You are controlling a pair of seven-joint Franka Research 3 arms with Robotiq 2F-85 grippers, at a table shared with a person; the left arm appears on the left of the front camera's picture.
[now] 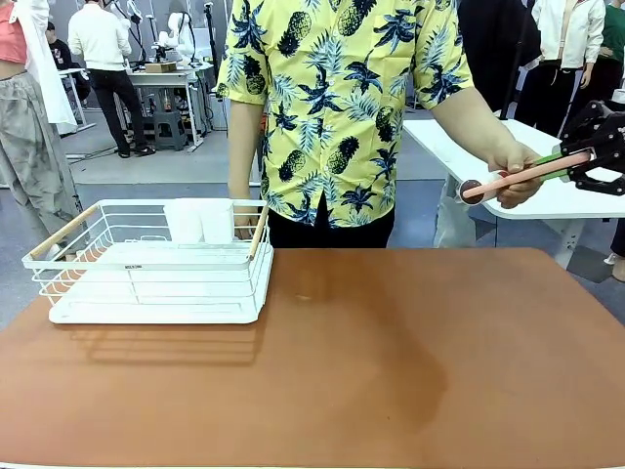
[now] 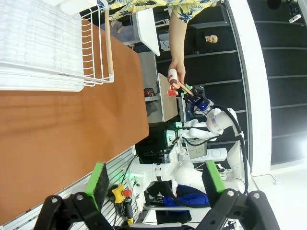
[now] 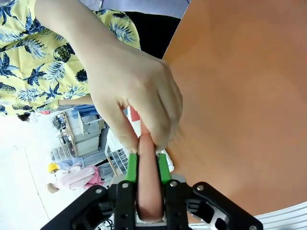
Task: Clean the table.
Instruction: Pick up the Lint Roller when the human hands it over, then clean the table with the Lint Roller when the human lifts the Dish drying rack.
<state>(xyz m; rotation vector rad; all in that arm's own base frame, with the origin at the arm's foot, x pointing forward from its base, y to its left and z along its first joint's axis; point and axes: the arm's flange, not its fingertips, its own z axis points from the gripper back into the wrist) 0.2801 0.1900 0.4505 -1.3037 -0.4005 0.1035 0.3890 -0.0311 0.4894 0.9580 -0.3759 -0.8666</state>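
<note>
The reddish-brown table [image 1: 391,371] spreads across the front view. Beyond its far right corner, my right gripper [image 1: 584,156] is shut on the end of a pink-handled tool [image 1: 527,174], held above table height. The person's hand [image 1: 516,168] still grips the same handle near its round end. In the right wrist view the green pads [image 3: 131,167] press both sides of the pink handle [image 3: 148,191], with the person's fingers [image 3: 139,100] just ahead of them. My left gripper [image 2: 153,179] stands open with nothing in it, off the table's [image 2: 62,134] edge.
A white wire rack [image 1: 156,264] with wooden handles sits at the table's far left, holding white cups [image 1: 200,221]. The person stands at the far edge, in the middle. A white-topped table [image 1: 547,200] lies behind at the right.
</note>
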